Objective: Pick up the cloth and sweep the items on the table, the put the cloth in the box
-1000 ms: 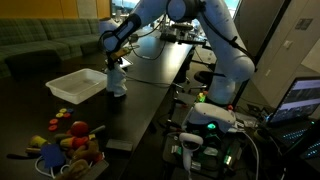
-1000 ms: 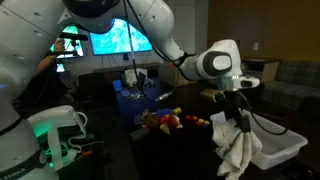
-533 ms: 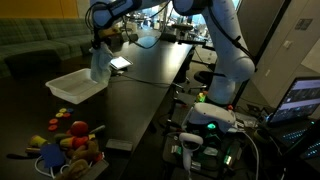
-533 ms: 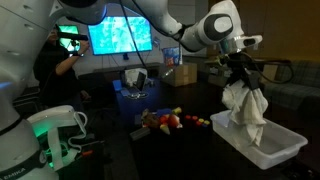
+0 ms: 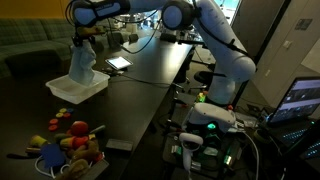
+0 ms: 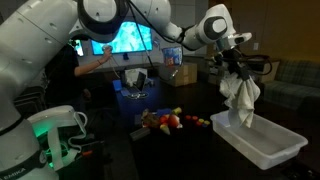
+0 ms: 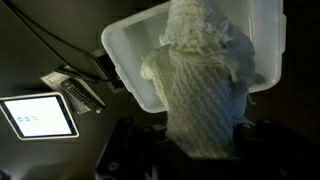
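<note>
My gripper (image 5: pixel 79 43) is shut on the pale knitted cloth (image 5: pixel 81 65), which hangs down from it over the white box (image 5: pixel 62 92). In an exterior view the cloth (image 6: pixel 241 100) dangles above the box (image 6: pixel 262 144), its lower end near the box's inside. The wrist view shows the cloth (image 7: pixel 203 80) filling the middle, with the box (image 7: pixel 135 55) below it. The pile of small colourful items (image 5: pixel 70 140) lies at the near end of the dark table (image 5: pixel 140 85); it also shows in an exterior view (image 6: pixel 170 120).
A tablet (image 7: pixel 38 117) and a remote-like device (image 7: pixel 82 93) lie on the table beside the box. Cables run across the far table end. The robot base (image 5: pixel 215 115) and electronics stand to the side. A screen (image 6: pixel 130 38) glows behind.
My gripper has carried the cloth from beside the box to above it, and the cloth now hangs down over the box's inside.
</note>
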### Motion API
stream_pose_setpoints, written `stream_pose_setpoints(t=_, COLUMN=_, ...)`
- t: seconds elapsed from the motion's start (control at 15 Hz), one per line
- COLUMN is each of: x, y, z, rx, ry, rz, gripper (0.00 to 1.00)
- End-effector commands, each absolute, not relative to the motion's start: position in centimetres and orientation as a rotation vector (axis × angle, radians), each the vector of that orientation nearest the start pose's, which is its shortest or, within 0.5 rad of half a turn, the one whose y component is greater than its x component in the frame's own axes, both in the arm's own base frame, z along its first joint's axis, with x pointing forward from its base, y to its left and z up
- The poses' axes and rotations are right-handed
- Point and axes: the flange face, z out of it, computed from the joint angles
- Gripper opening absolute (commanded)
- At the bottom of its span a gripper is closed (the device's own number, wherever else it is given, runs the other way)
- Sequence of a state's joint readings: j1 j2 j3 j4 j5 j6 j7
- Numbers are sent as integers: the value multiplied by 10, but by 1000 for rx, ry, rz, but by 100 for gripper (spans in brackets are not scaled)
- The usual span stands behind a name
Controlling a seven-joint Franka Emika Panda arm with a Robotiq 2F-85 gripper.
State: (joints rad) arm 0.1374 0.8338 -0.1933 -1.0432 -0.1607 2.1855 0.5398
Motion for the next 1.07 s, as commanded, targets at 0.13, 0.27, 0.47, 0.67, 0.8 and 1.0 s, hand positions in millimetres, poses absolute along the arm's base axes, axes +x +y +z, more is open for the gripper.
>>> stream_pose_setpoints(t=0.13, x=821, y=4, z=334, rx=-3223, ry=959, rz=-611, gripper=31)
stream_pose_setpoints(t=0.27, x=821, y=-3, z=319, rx=-3243, ry=1011, rz=-549, gripper=45)
stream_pose_setpoints(t=0.47, x=821, y=-7, z=311, rx=-3269, ry=1023, rz=-503, gripper=65)
stream_pose_setpoints(t=0.67, x=822, y=-6, z=320, rx=-3272, ry=1019, rz=-530, gripper=85)
stream_pose_setpoints(t=0.8, x=821, y=-6, z=329, rx=-3255, ry=994, rz=-511, gripper=97)
stream_pose_setpoints(t=1.0, x=819, y=-6, z=344, rx=-3280, ry=767, rz=-442, gripper=100)
